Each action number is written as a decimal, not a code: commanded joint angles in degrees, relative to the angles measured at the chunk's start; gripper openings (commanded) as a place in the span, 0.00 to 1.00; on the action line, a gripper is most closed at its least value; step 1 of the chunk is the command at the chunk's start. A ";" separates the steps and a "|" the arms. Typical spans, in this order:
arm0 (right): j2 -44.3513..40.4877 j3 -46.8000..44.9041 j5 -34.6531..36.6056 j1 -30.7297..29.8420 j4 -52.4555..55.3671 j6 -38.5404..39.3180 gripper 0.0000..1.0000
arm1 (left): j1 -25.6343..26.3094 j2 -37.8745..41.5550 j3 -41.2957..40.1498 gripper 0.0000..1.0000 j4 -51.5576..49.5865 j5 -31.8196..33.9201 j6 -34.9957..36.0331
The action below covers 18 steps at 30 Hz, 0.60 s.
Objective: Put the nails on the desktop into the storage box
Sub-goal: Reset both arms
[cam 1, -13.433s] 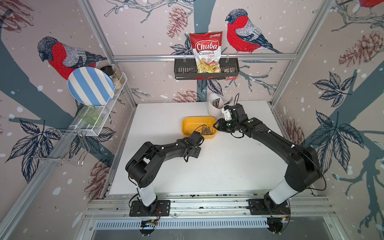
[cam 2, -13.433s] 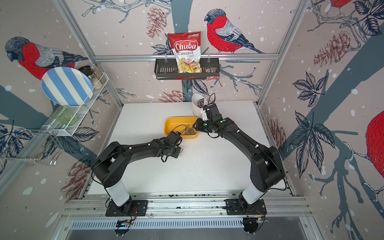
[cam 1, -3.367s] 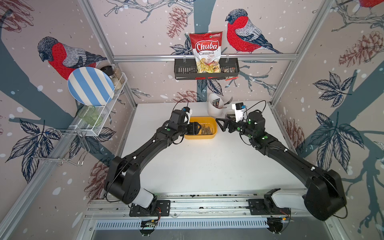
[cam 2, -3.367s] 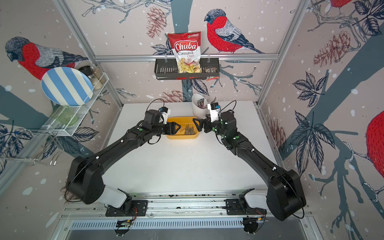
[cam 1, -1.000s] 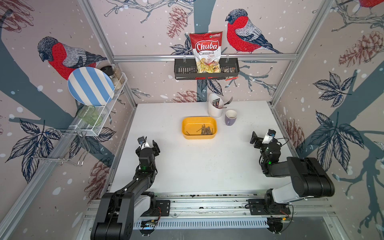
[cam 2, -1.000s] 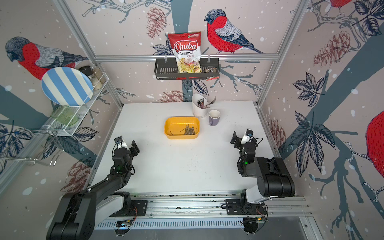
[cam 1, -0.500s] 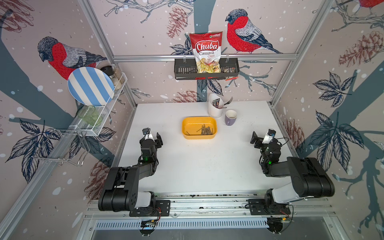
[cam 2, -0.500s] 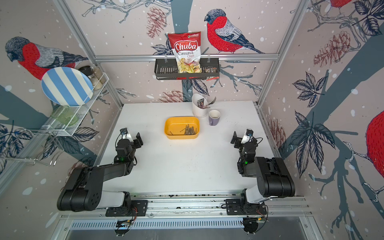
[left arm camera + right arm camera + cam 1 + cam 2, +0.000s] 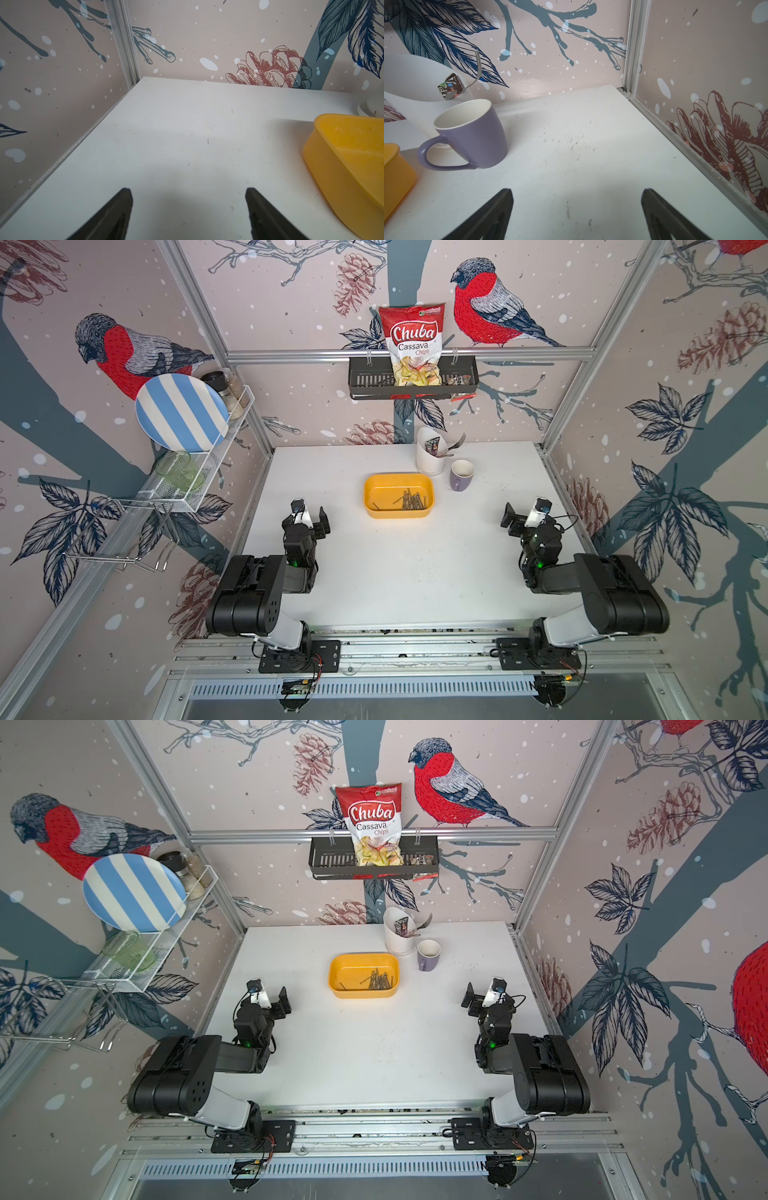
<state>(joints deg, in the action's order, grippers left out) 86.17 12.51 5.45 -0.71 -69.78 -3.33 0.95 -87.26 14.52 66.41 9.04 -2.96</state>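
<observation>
nails (image 9: 409,501) in storage box (image 9: 377,491); bag (image 9: 413,339): "chuba cassava chips"

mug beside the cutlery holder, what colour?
The mug is matte purple outside, white inside; the right wrist view shows it best.

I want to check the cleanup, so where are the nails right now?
In both top views the nails lie inside the yellow storage box, mid-back of the desktop, just left of the purple mug.

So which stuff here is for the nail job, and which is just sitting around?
For the job: thin dark-grey metal nails, shallow yellow plastic box, white desktop.
Just lying about: purple ceramic mug, white plastic cutlery holder, red chips bag, blue-striped plate.
</observation>
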 commanded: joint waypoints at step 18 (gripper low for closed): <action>0.28 0.43 -0.89 0.29 -0.53 0.02 1.00 | 0.15 0.16 0.07 0.97 2.32 -0.16 0.85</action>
<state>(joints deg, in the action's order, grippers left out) 86.72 12.84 5.21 -0.49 -69.58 -3.31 0.99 -87.26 14.55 66.63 9.04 -2.74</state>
